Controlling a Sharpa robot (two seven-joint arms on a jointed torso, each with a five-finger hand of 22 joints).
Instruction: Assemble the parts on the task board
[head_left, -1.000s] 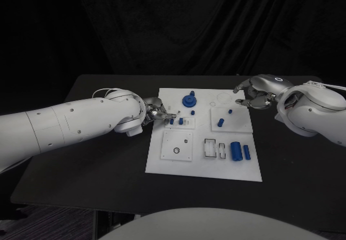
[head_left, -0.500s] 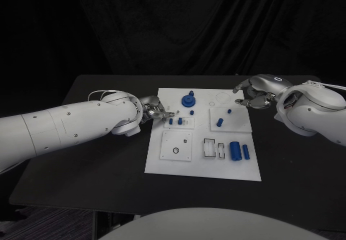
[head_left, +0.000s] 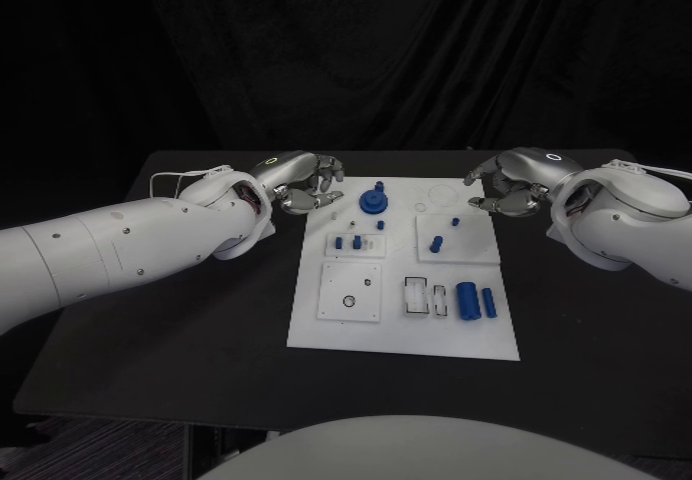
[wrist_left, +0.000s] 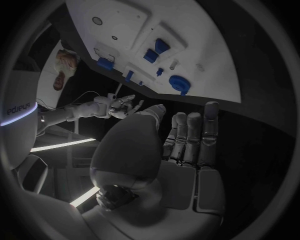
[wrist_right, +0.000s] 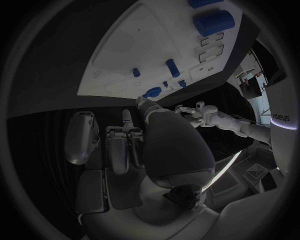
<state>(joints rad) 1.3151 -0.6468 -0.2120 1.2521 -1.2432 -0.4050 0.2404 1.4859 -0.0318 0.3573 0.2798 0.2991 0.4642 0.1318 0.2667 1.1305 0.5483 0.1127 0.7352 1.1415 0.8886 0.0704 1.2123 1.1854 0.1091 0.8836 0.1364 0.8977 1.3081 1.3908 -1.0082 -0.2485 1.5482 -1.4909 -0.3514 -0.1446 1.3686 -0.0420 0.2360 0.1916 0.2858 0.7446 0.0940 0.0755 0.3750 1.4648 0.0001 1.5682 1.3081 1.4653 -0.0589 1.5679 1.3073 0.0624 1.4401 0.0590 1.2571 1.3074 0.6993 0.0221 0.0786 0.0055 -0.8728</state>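
The white task board (head_left: 346, 330) lies mid-table. On it stand a blue gear-like part (head_left: 374, 202), two small blue pegs (head_left: 348, 241), a peg (head_left: 438, 241) and a large blue cylinder (head_left: 469, 299) beside a thinner one (head_left: 490, 302). My left hand (head_left: 303, 182) hovers off the board's far left corner, fingers spread, holding nothing. My right hand (head_left: 505, 186) hovers off the far right corner, also empty. In the left wrist view the left hand (wrist_left: 181, 145) has straight fingers before the board (wrist_left: 206, 50). In the right wrist view the right hand (wrist_right: 125, 145) is bare, and the board (wrist_right: 144, 45) lies beyond it.
Black tabletop (head_left: 173, 330) surrounds the board on every side. A white square block with a dark hole (head_left: 352, 294) and slotted holders (head_left: 420, 296) sit on the board's near half. My white forearms flank the board's far corners.
My left hand has drawn away from the small pegs at the board's left edge and moved to its far left corner. The right hand has stayed put.
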